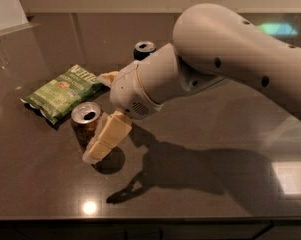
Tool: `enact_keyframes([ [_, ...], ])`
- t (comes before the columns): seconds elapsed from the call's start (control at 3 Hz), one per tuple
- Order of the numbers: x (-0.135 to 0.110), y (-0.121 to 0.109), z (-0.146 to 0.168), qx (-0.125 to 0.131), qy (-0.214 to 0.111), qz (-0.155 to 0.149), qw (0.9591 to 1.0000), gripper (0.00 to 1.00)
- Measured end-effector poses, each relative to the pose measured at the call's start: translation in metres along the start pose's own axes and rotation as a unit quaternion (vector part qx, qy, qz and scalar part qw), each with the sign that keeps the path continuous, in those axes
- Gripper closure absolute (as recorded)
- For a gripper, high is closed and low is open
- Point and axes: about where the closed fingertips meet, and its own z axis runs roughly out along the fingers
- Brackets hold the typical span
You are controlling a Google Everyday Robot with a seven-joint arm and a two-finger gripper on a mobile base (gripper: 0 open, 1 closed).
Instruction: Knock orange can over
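The orange can stands upright on the dark table, left of centre, its silver top open to view. My gripper is right beside the can on its right. Its near cream finger slants down across the can's right side and seems to touch it. The far finger pokes out behind, near the chip bag. The fingers stand wide apart and hold nothing. The white arm fills the upper right.
A green chip bag lies just behind and left of the orange can. A dark blue can stands further back, partly hidden by the arm. The table's front edge runs along the bottom.
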Motion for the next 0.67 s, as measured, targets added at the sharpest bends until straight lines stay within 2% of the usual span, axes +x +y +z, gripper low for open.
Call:
enact_keyframes([
  [0.33, -0.0031, 0.0029, 0.0098, -0.008, -0.008, 0.002, 0.9999, 0.16],
  [0.67, -0.0039, 0.0025, 0.0087, -0.011, -0.015, 0.009, 0.9998, 0.39],
])
